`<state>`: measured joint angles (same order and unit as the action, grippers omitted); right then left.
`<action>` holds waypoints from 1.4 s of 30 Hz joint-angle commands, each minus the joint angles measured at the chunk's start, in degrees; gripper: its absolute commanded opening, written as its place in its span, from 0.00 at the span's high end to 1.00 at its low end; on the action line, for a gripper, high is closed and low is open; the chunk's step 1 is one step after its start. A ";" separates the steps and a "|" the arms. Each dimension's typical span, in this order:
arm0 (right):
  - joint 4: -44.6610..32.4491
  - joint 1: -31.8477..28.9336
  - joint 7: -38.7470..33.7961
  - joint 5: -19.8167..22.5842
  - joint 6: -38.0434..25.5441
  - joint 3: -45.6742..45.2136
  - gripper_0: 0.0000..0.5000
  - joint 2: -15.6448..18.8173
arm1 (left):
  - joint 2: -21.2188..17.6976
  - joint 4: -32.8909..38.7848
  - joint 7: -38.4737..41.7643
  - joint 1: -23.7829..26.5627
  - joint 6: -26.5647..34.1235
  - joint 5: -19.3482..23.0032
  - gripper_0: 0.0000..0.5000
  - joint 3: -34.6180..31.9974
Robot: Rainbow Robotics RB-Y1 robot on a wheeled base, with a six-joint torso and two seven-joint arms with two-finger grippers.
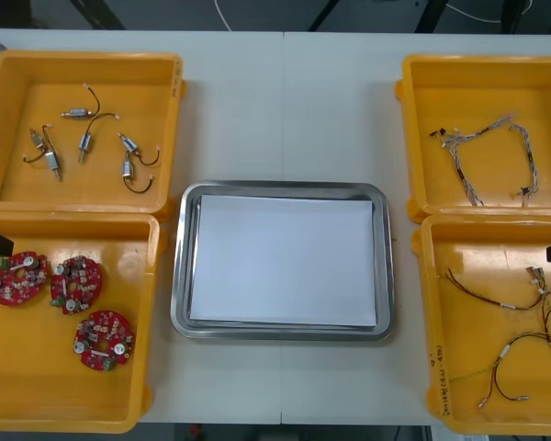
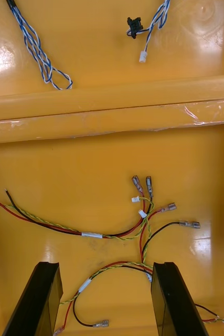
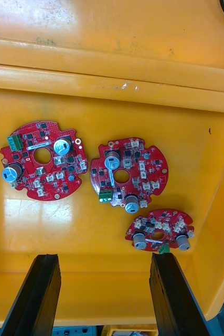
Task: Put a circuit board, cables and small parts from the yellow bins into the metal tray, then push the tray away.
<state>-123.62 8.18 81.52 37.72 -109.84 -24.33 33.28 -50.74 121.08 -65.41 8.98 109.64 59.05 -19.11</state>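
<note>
Tangles threaten: intertwined red and yellow cables (image 2: 98, 235) just ahead of the empty, wide-open right hand (image 2: 104, 270) could lift together; left hand (image 3: 104, 262), likewise open and empty, hovers before circuit boards (image 3: 128, 173).

The light table (image 1: 285, 92) is holding five things that are sitting right on it: the far left yellow bin (image 1: 37, 101), the near left yellow bin (image 1: 64, 386), the far right yellow bin (image 1: 482, 92), the near right yellow bin (image 1: 496, 248), and the metal tray (image 1: 180, 276) lying between them.

Four yellow bins (image 1: 83, 61), one metal tray (image 1: 280, 187), three red circuit boards (image 1: 77, 284), about six small metal parts (image 1: 85, 142)
</note>
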 commanded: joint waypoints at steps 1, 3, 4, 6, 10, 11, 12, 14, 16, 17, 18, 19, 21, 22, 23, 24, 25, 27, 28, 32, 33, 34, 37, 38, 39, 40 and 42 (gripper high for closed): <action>-1.98 -0.88 -0.40 0.43 -0.16 -0.98 0.00 1.26 | -2.52 1.52 -3.93 -1.07 0.36 -0.25 0.00 -1.80; -1.98 -0.88 -0.40 0.43 -0.16 -0.98 0.00 1.26 | -2.52 1.52 -3.93 -1.07 0.36 -0.25 0.00 -1.80; -1.98 -0.88 -0.40 0.43 -0.16 -0.98 0.00 1.26 | -2.52 1.52 -3.93 -1.07 0.36 -0.25 0.00 -1.80; -1.98 -0.88 -0.40 0.43 -0.16 -0.98 0.00 1.26 | -2.52 1.52 -3.93 -1.07 0.36 -0.25 0.00 -1.80; -1.98 -0.88 -0.40 0.43 -0.16 -0.98 0.00 1.26 | -2.52 1.52 -3.93 -1.07 0.36 -0.25 0.00 -1.80; -1.98 -0.88 -0.40 0.43 -0.16 -0.98 0.00 1.26 | -2.52 1.52 -3.93 -1.07 0.36 -0.25 0.00 -1.80; -1.98 -0.88 -0.40 0.43 -0.16 -0.98 0.00 1.26 | -2.52 1.52 -3.93 -1.07 0.36 -0.25 0.00 -1.80; -1.98 -0.88 -0.40 0.43 -0.16 -0.98 0.00 1.26 | -2.52 1.52 -3.93 -1.07 0.36 -0.25 0.00 -1.80; -1.98 -0.88 -0.40 0.43 -0.16 -0.98 0.00 1.26 | -2.52 1.52 -3.93 -1.07 0.36 -0.25 0.00 -1.80; -1.98 -0.88 -0.40 0.43 -0.16 -0.98 0.00 1.26 | -2.52 1.52 -3.93 -1.07 0.36 -0.25 0.00 -1.80; -1.98 -0.88 -0.40 0.43 -0.16 -0.98 0.00 1.26 | -2.52 1.52 -3.93 -1.07 0.36 -0.25 0.00 -1.80; -1.98 -0.88 -0.40 0.43 -0.16 -0.98 0.00 1.26 | -2.52 1.52 -3.93 -1.07 0.36 -0.25 0.00 -1.80; -1.98 -0.88 -0.40 0.43 -0.16 -0.98 0.00 1.26 | -2.52 1.52 -3.93 -1.07 0.36 -0.25 0.00 -1.80; -1.98 -0.88 -0.40 0.43 -0.16 -0.98 0.00 1.26 | -2.52 1.52 -3.93 -1.07 0.36 -0.25 0.00 -1.80; -1.98 -0.88 -0.40 0.43 -0.16 -0.98 0.00 1.26 | -2.52 1.52 -3.93 -1.07 0.36 -0.25 0.00 -1.80; -1.98 -0.88 -0.40 0.43 -0.16 -0.98 0.00 1.26 | -2.52 1.52 -3.93 -1.07 0.36 -0.25 0.00 -1.80; -1.98 -0.88 -0.40 0.43 -0.16 -0.98 0.00 1.26 | -2.52 1.52 -3.93 -1.07 0.36 -0.25 0.00 -1.80; -1.98 -0.88 -0.40 0.43 -0.16 -0.98 0.00 1.26 | -2.52 1.52 -3.93 -1.07 0.36 -0.25 0.00 -1.80; -1.98 -0.88 -0.40 0.43 -0.16 -0.98 0.00 1.26 | -2.52 1.52 -3.93 -1.07 0.36 -0.25 0.00 -1.80; -1.98 -0.88 -0.40 0.43 -0.16 -0.98 0.00 1.26 | -2.52 1.52 -3.93 -1.07 0.36 -0.25 0.00 -1.80; -1.98 -0.88 -0.40 0.43 -0.16 -0.98 0.00 1.26 | -2.52 1.52 -3.93 -1.07 0.36 -0.25 0.00 -1.80; -1.98 -0.88 -0.40 0.43 -0.16 -0.98 0.00 1.26 | -2.52 1.52 -3.93 -1.07 0.36 -0.25 0.00 -1.80; -1.98 -0.88 -0.40 0.43 -0.16 -0.98 0.00 1.26 | -2.52 1.52 -3.93 -1.07 0.36 -0.25 0.00 -1.80; -1.98 -0.88 -0.40 0.43 -0.16 -0.98 0.00 1.26 | -2.52 1.52 -3.93 -1.07 0.36 -0.25 0.00 -1.80; -1.98 -0.88 -0.40 0.43 -0.16 -0.98 0.00 1.26 | -2.52 1.52 -3.93 -1.07 0.36 -0.25 0.00 -1.80; -1.98 -0.88 -0.40 0.43 -0.16 -0.98 0.00 1.26 | -2.52 1.52 -3.93 -1.07 0.36 -0.25 0.00 -1.80; -1.98 -0.88 -0.40 0.43 -0.16 -0.98 0.00 1.26 | -2.52 1.52 -3.93 -1.07 0.36 -0.25 0.00 -1.80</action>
<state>-123.62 8.18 81.52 37.72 -109.84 -24.33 33.28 -50.74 121.08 -65.41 8.98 109.64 59.05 -19.11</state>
